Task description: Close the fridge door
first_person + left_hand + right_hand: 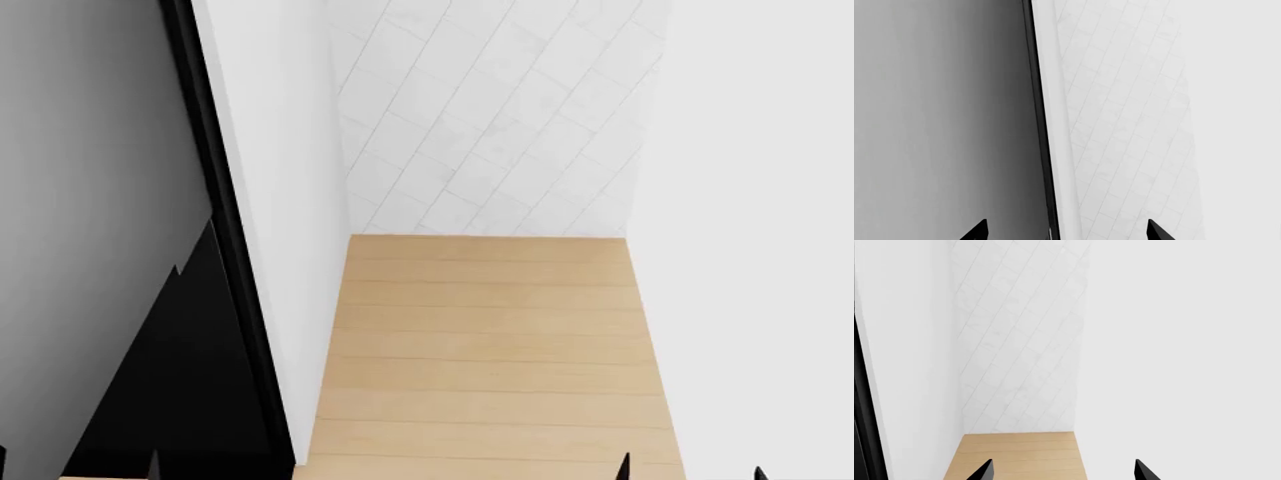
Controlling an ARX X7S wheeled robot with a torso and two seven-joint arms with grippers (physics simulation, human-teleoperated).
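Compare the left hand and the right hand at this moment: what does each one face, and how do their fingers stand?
The left hand points at the fridge door edge, its grey face filling half the view; the right hand faces a white tiled wall and wood floor, with only a black edge at the side. Both hands are open, tips apart, holding nothing.

The head camera looked forward and down into a corner, with the wooden floor [494,350] below and the tiled wall [494,120] ahead. The left wrist camera sat close to a glossy grey panel [941,120], facing the same tiled wall. The right wrist camera shared the wall and floor.
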